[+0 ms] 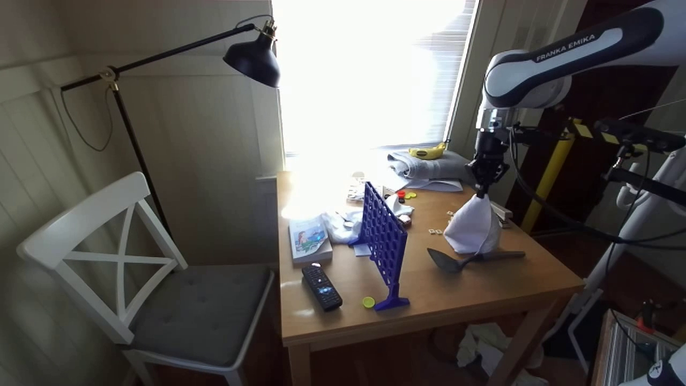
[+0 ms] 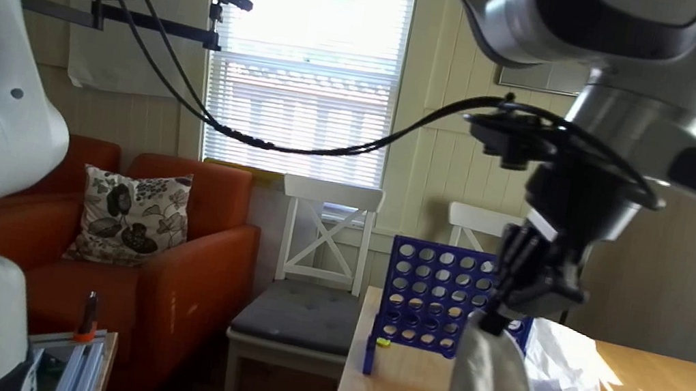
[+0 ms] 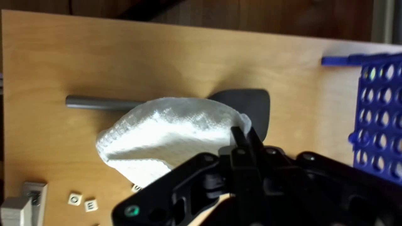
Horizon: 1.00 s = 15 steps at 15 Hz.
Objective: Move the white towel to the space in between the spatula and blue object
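Note:
The white towel (image 1: 472,228) hangs from my gripper (image 1: 482,193), which is shut on its upper corner. In the wrist view the fingertips (image 3: 244,131) pinch a fold of the towel (image 3: 169,135). The towel hangs over the dark spatula (image 1: 444,261) and hides part of its handle; I cannot tell whether its lower edge touches the table. The spatula's blade (image 3: 248,100) points toward the blue object. The blue upright grid (image 1: 395,268) stands on the table, apart from the towel; it also shows in the other views (image 2: 432,281) (image 3: 342,60).
A remote (image 1: 321,288), a book (image 1: 311,241) and a yellow disc (image 1: 368,302) lie beyond the blue grid. Small letter tiles (image 3: 74,199) lie beside the towel. A grey folded cloth (image 1: 429,167) with a banana (image 1: 427,152) is at the back. The table's front edge (image 1: 429,316) is near the spatula.

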### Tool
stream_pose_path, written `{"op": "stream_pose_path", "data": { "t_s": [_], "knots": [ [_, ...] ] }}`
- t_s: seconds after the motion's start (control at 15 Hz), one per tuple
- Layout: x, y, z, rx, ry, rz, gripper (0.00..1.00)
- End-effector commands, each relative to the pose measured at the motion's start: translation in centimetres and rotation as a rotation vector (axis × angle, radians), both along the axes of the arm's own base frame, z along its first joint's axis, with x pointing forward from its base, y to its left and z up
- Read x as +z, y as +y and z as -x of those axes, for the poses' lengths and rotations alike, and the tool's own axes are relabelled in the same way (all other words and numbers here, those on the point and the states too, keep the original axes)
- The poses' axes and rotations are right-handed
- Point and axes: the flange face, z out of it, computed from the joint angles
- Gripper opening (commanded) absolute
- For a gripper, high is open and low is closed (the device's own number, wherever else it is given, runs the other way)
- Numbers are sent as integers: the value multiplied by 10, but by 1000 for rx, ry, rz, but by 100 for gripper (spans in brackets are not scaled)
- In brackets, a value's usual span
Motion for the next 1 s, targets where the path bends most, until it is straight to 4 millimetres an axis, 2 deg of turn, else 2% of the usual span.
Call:
{"op": "stream_pose_path", "data": {
  "t_s": [0.0, 0.07, 0.13, 0.33, 0.47, 0.6, 0.8, 0.93],
  "knots": [
    [-2, 20, 3, 39, 15, -6, 4],
    [-3, 34, 6, 66, 20, -8, 4],
    [-3, 40, 9, 77, 22, -8, 4],
    [-2, 35, 13, 69, 20, -8, 1],
    [-12, 52, 14, 53, 28, 2, 1],
    [-28, 73, 19, 75, 35, 7, 1],
    [-71, 100, 27, 108, 64, 58, 1],
    [-102, 108, 31, 132, 79, 96, 1]
  ]
}}
